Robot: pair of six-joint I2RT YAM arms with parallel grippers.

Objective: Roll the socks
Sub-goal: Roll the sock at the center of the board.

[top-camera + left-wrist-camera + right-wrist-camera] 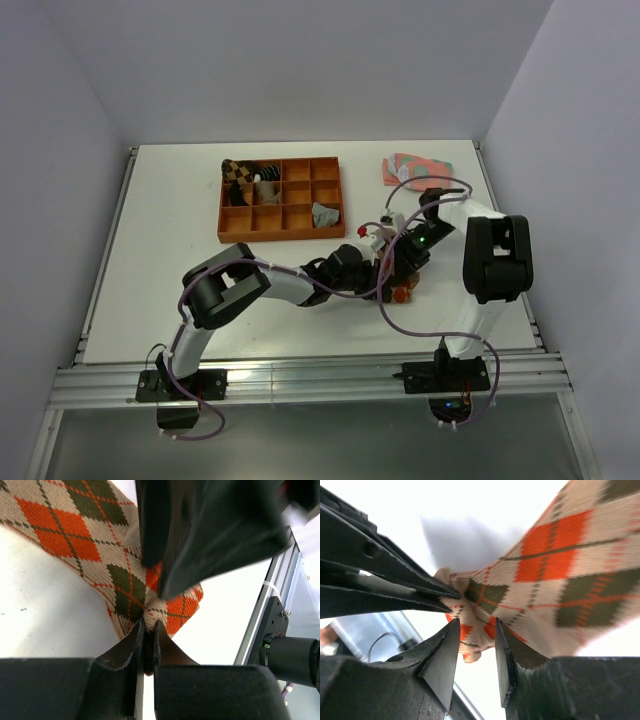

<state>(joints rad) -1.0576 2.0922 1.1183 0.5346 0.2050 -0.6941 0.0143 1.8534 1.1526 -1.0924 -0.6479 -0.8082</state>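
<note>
Table (160,250): white; the two arms meet over its near right part.
Left arm (232,290): elbow folded, forearm low, reaching right toward the other wrist.
Right arm (497,258): elbow raised, wrist bent left and downward.
Tray (280,237): orange, divided into compartments, beyond the meeting point and apart from it.
Argyle sock (65,535): tan knit with orange and dark-brown diamonds, on the table under both wrists, one end gathered to a point.
Sock axis: in the left wrist view it runs from the upper left down to the gathered end; from above it is almost entirely hidden.
Left gripper (148,625): fingers nearly together, pinching the gathered end.
Right gripper (476,630): fingers apart, straddling that same end, just beside the left fingertips.
</note>
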